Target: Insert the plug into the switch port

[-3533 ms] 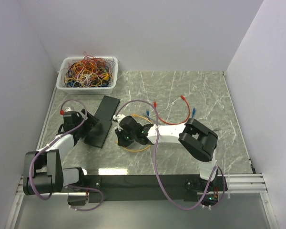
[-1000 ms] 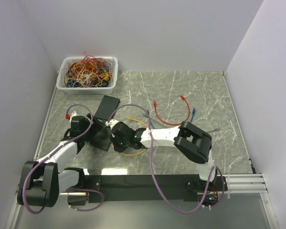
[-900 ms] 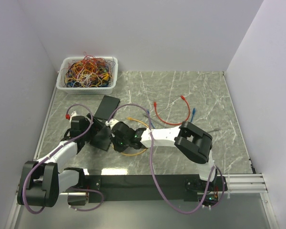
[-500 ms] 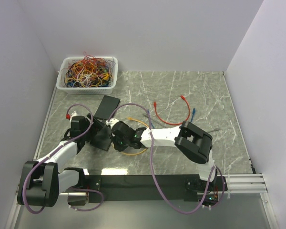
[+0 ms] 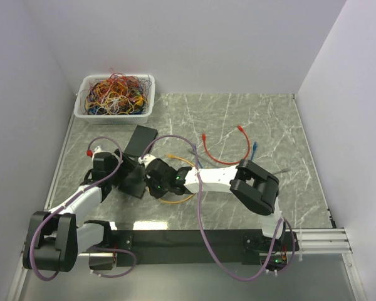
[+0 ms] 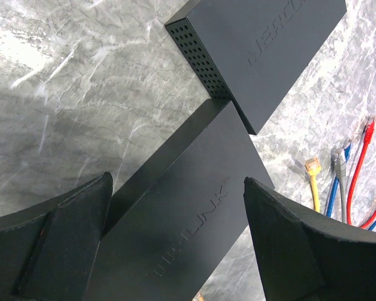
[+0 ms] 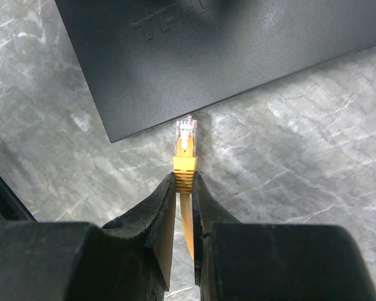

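On the marbled counter [image 5: 263, 119], towards its left side, a flat black switch [image 5: 133, 177] lies at a slant, and both arms meet over it. From where I stand the left hand [image 6: 177, 182] is spread wide, one finger on each side of the switch; I cannot tell whether the fingers touch its sides. The right hand [image 7: 183, 182] is pinching a yellow cable [image 7: 187, 219] just behind its plug [image 7: 185, 135], fingers pressed tight against the boot. That plug, with its clear tip forward, points straight at the switch's edge and sits right at it; I cannot make out any port, nor whether the tip has gone in. The rest of the yellow cable loops on the counter beside the right arm. A second black box [image 5: 141, 139] lies just beyond the switch, corner to corner with it. Further right lie a red cable [image 5: 225, 153] and a blue cable [image 5: 254, 148]. At the far left corner stands a white bin [image 5: 115, 116] heaped with tangled coloured cables.
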`<state>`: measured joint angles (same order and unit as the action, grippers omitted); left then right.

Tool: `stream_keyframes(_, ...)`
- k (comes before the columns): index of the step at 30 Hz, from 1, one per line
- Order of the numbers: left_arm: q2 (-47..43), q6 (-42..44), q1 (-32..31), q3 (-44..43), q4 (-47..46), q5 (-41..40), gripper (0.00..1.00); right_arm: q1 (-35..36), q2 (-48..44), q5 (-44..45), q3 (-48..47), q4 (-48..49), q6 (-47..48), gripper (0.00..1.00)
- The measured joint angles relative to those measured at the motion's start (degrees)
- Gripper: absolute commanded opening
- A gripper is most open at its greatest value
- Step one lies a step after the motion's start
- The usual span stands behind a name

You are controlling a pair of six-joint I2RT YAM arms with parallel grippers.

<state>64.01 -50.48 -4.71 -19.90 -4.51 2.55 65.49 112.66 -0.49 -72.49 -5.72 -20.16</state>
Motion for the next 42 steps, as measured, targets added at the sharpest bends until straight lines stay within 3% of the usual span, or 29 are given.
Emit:
stream_keyframes(26,0.35,0.33,-0.37,0.00,-0.76,0.02,0.91,0.42,1.31,-0.61,-0.83,0.17,1.38,0.00)
stream_keyframes(42,0.98,2.99,-2.32,0.00,-1.88,-1.11,0.90,0.52,0.24,-0.59,5.44,10.03,4.24,0.00)
